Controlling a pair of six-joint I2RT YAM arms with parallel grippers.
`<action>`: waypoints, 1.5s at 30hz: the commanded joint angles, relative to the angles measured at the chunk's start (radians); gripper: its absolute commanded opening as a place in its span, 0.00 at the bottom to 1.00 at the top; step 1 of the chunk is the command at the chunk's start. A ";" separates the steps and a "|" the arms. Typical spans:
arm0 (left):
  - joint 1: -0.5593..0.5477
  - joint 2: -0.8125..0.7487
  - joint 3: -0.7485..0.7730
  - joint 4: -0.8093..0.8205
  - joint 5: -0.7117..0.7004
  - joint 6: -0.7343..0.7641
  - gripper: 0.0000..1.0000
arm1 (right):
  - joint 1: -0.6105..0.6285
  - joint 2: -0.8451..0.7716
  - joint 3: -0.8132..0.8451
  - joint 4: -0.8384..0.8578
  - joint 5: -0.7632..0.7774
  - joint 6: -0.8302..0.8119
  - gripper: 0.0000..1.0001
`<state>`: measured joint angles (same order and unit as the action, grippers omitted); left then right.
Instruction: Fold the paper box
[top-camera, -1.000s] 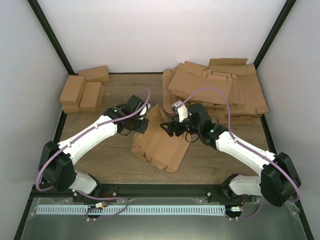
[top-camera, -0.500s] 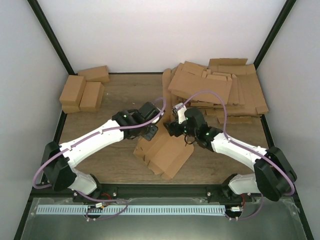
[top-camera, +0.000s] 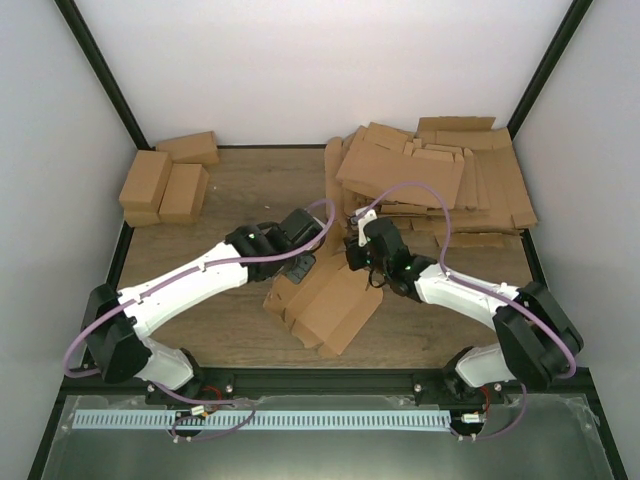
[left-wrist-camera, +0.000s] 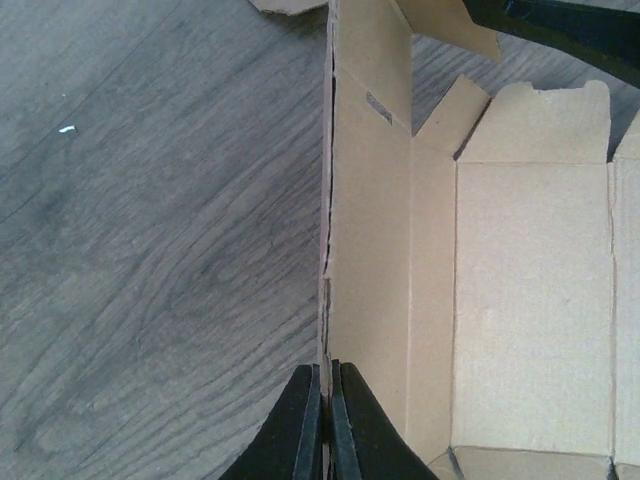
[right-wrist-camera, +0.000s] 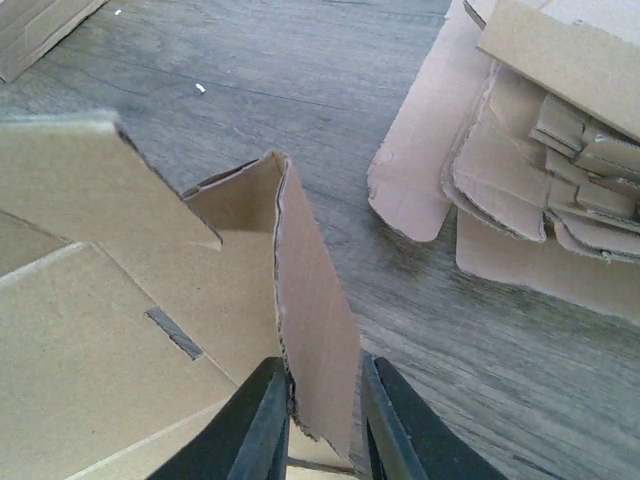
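Observation:
The paper box (top-camera: 330, 300) lies unfolded mid-table as a brown flapped sheet, its far side panels lifted. My left gripper (top-camera: 299, 266) is at its far-left edge. In the left wrist view this gripper (left-wrist-camera: 326, 372) is shut on the upright cardboard wall (left-wrist-camera: 368, 250), whose thin edge sits between the pads. My right gripper (top-camera: 353, 256) is at the far-right corner. Its fingers (right-wrist-camera: 325, 366) are closing on a standing flap (right-wrist-camera: 315, 300), which crosses the narrow gap at a slant. The open box floor (right-wrist-camera: 90, 340) lies to the left of it.
A big heap of flat cardboard sheets (top-camera: 430, 175) fills the back right and comes close to my right gripper, shown as stacked edges (right-wrist-camera: 540, 130). Three small folded cartons (top-camera: 165, 180) sit at the back left. Black frame rails border the table.
My right gripper has slid right and is closing from wide open onto the flap. My left arm has moved right with the box edge, and the box has shifted a little.

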<state>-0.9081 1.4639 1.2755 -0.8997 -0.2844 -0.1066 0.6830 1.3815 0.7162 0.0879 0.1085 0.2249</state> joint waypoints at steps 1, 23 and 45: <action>-0.020 -0.027 -0.001 0.008 -0.057 0.008 0.04 | 0.006 0.007 0.006 0.028 -0.006 -0.023 0.20; -0.138 0.026 -0.012 0.025 -0.358 0.014 0.04 | 0.006 0.028 -0.015 0.053 -0.017 -0.049 0.01; -0.256 0.149 -0.171 0.200 -0.450 0.025 0.04 | 0.006 -0.011 -0.196 0.100 -0.048 0.083 0.01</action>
<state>-1.1484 1.5887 1.1206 -0.7456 -0.7300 -0.0769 0.6842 1.4120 0.5293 0.2012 0.0769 0.2928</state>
